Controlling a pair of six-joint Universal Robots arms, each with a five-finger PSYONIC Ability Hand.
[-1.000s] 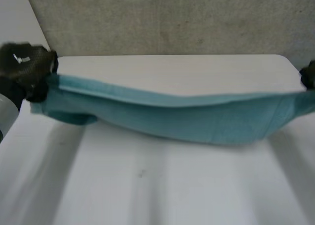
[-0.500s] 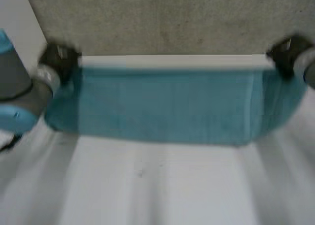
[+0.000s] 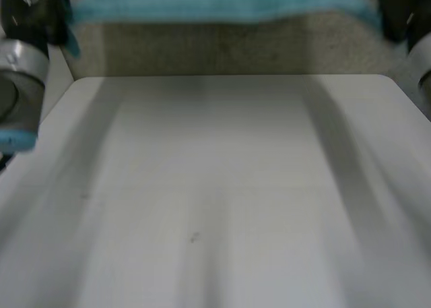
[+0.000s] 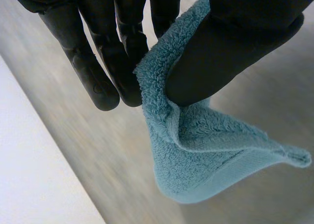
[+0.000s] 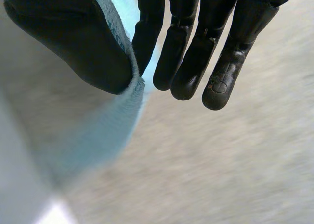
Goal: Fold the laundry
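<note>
Two pinches | left hand (image 4: 235,42) holds a towel (image 3: 215,1) corner, thumb against fingers | right hand (image 5: 73,42) the same at other end | towel stretched between hands, above table (image 3: 215,187), I think for laying it flat.

the white table (image 3: 215,187) is lying open across its whole top. the blue towel (image 3: 215,1) is stretching from left hand (image 3: 30,13) to right hand (image 3: 397,8), barring the space above the far edge, before the grey wall (image 3: 222,48).

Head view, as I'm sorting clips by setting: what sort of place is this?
Likely a robot test bench: white table, grey panel behind, left hand and right hand holding up a teal towel.
</note>
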